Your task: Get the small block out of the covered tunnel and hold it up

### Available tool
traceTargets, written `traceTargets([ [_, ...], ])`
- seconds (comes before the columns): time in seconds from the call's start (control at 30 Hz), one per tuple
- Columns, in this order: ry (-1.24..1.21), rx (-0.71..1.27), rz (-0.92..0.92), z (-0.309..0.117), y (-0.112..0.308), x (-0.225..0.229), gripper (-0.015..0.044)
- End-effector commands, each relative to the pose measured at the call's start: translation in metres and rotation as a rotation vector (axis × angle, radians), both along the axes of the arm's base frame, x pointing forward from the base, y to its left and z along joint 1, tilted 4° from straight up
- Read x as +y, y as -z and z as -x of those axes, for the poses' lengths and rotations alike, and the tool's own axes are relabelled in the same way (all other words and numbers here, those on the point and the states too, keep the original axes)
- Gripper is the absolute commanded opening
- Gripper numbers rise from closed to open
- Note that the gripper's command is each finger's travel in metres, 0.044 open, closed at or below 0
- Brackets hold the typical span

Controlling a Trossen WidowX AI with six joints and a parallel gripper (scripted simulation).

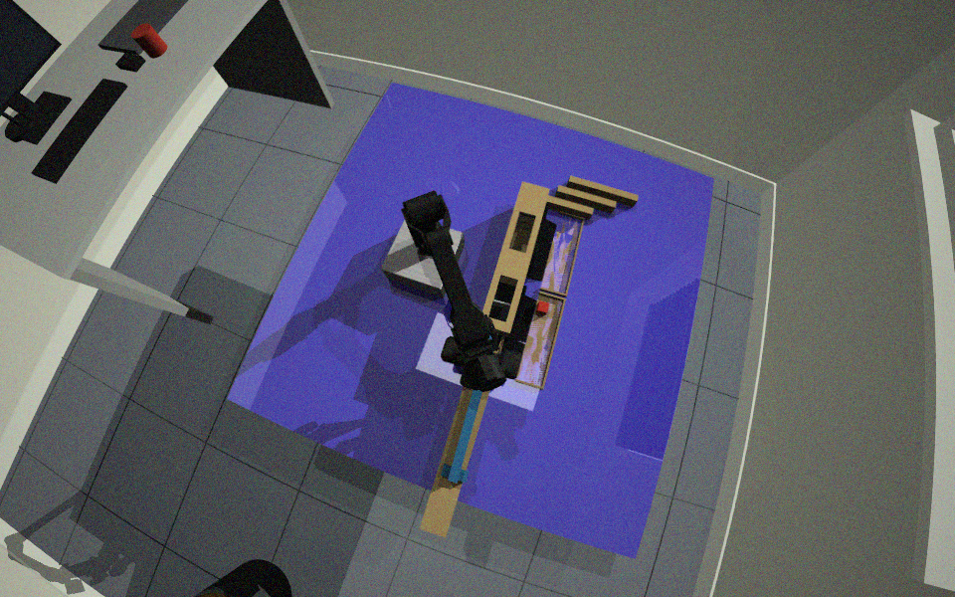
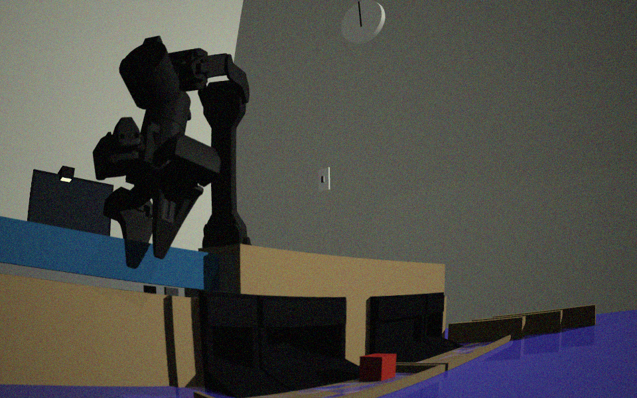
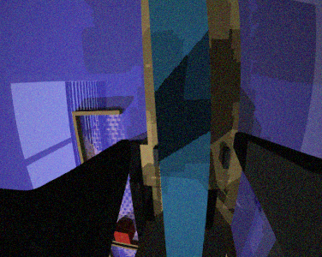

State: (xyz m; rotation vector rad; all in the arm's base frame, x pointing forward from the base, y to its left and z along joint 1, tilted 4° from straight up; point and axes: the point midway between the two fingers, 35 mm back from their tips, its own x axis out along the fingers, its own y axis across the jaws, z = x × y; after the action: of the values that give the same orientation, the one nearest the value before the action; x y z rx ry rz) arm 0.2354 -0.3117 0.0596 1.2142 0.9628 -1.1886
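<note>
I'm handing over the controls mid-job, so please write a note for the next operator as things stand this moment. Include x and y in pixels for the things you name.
Gripper (image 1: 482,369) (image 2: 148,262) (image 3: 183,142): open over the blue handle (image 1: 467,437) (image 2: 64,247) (image 3: 182,206), holding nothing; contact unclear.
Things: handle extends from one end of the tunnel (image 1: 514,263) (image 2: 311,274). Red block (image 1: 542,307) (image 2: 377,367) (image 3: 122,237) sits in the shallow tray (image 1: 553,344) (image 2: 420,379) (image 3: 97,112) alongside, near its divider.
Done: red block, probably the target, is outside the tunnel.
Left: grasp it and hold it up.

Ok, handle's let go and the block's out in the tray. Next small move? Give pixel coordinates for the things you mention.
I'd raise the gripper (image 2: 146,262) straight up: its open fingers appear to flank the blue handle (image 1: 465,437) (image 2: 64,247) (image 3: 184,206), while the red block (image 1: 542,306) (image 2: 377,367) (image 3: 122,237) lies off to the side.
</note>
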Motion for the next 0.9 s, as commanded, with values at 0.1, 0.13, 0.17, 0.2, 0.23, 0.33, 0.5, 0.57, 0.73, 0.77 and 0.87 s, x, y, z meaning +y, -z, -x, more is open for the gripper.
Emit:
traceTargets([
  [0.1,0.004,-0.005,0.013,-0.001,-0.015,0.001,0.0440],
  [0.13,0.008,0.001,0.021,-0.002,-0.020,0.006,0.0440],
  [0.17,0.011,0.007,0.029,-0.002,-0.025,0.011,0.0440],
  [0.2,0.013,0.008,0.032,-0.003,-0.027,0.012,0.0440],
  [0.23,0.013,0.008,0.032,-0.003,-0.027,0.012,0.0440],
  [0.33,0.013,0.008,0.032,-0.003,-0.025,0.012,0.0440],
  [0.5,0.013,0.008,0.032,-0.003,-0.018,0.012,0.0440],
  [0.57,0.013,0.008,0.032,-0.003,-0.015,0.012,0.0440],
  [0.73,0.013,0.008,0.032,-0.003,-0.007,0.012,0.0440],
  [0.77,0.013,0.008,0.032,-0.003,-0.005,0.012,0.0440],
  [0.87,0.013,0.008,0.032,-0.003,0.000,0.013,0.0440],
])
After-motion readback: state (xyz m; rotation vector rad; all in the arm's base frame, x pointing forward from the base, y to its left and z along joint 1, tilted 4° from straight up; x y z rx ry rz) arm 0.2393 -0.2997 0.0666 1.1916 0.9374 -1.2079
